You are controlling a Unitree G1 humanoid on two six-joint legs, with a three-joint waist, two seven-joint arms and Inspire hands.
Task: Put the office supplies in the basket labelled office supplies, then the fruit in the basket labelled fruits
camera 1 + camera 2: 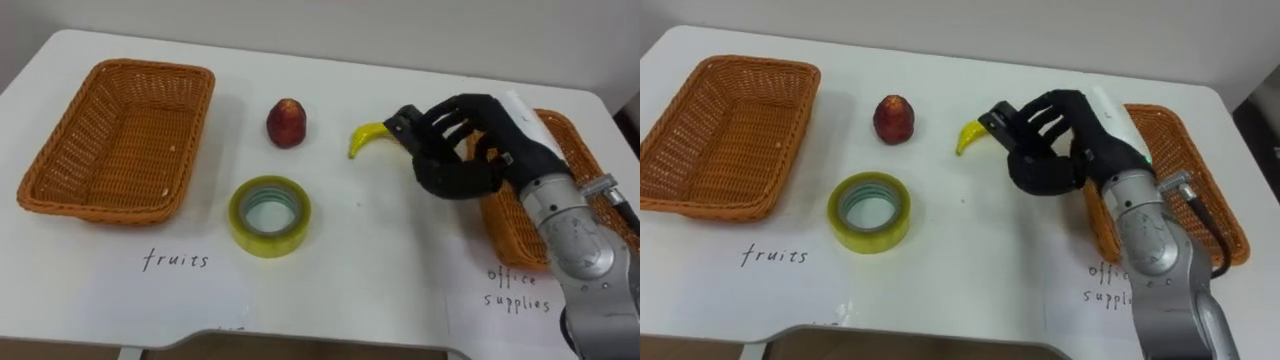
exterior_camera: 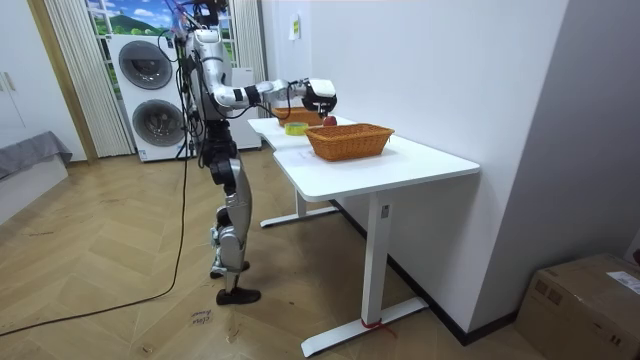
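– Four items not yet in a basket. Which one is in hand?
– A black office item, perhaps a stapler. The right robot hand [image 1: 455, 150] has its fingers curled round one end, and the yellow banana lies on the desk to the hand's left. From above I cannot tell whether the black item is clear of the desk [image 1: 400, 270]. In the room view the hand sits above the top.
– Step?
– Office supply transfer, by my reading. Next move: a short move to the hand's right, as far as the office supplies basket close by on that side. Then spread the fingers over it.
– Anything in the path?
– Red fruit [image 1: 286, 122], near, just left of the banana tip and off the direct line. Tape roll [image 1: 270, 215], left of the hand and nearer the robot. Passing above the red fruit is not needed.
– Target container?
– The second basket [image 1: 570, 135], just behind and right of the hand, with the wrist across its rim. Something white [image 1: 522, 108] beyond the fingers, not identifiable.
– Edges, room?
– Far desk edge near, beyond the hand, with the wall [image 2: 450, 60] behind it. Bare top between tape roll and hand.
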